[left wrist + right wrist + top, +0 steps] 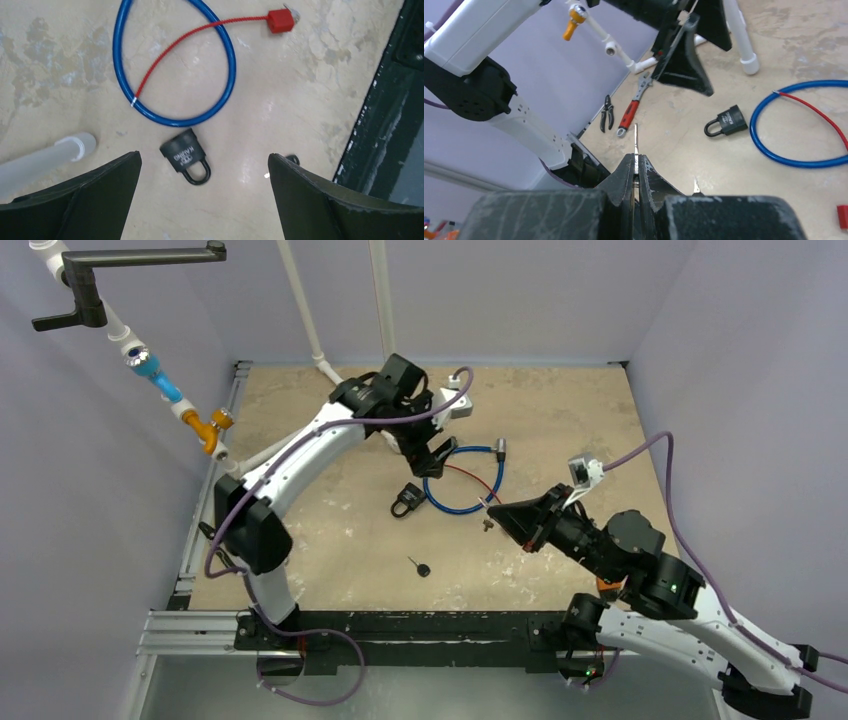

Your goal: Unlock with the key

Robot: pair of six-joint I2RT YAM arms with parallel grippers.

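A black padlock (406,501) lies flat on the table, shackle shut, beside a blue cable loop (465,480). My left gripper (204,156) hovers above the padlock (186,156) with its jaws wide open and nothing between them. Its fingers (90,195) stand well apart on either side of the lock. My right gripper (636,161) is shut on a thin silver key (636,140), whose blade sticks out past the fingertips. It hangs to the right of the padlock (726,121), clear of it. A second key with a black head (420,566) lies loose nearer the front.
A red wire crosses the blue loop (175,65) and ends in a red block (278,21). White pipe (47,160) lies to the left. Pliers (607,112) and a red-handled wrench (631,107) lie near the table's left edge. A black rail (400,625) runs along the front.
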